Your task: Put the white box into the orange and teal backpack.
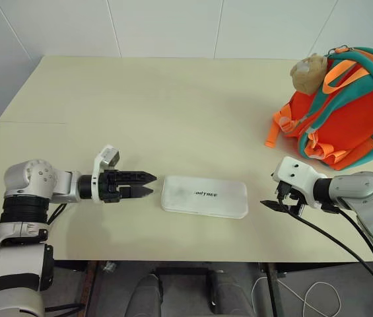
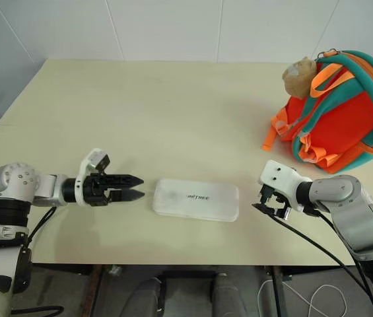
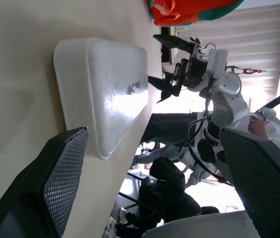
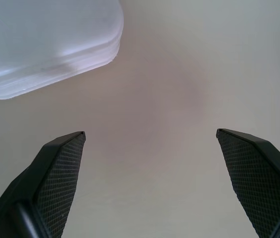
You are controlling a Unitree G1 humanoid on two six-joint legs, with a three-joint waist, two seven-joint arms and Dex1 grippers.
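Both grippers flank the white box [image 1: 204,197] and hold nothing. Left gripper [image 1: 148,184] lies level just off the box's left end, jaws spread wide and pointing at it, which reads as lining up to take that short edge. Right gripper [image 1: 280,203] sits near the box's right end, a little apart, tilted down toward the table [image 1: 173,105] with jaws equally wide; its wrist view has the box's rounded corner ahead of the fingertips [image 4: 63,163] and bare tabletop between them. The box lies flat near the front edge of the table, long side running left to right, lettering up, so its two short ends face the two grippers. That layout suits a two-sided pinch or lift, judging by the approach from either end.

Farther back and to the right, well apart from the box, stands the backpack [image 1: 351,112], leaning with its straps and plush charm [image 1: 308,71] toward the table's centre. Whether its opening is unzipped cannot be told. The box is not yet lifted; the task looks barely begun.
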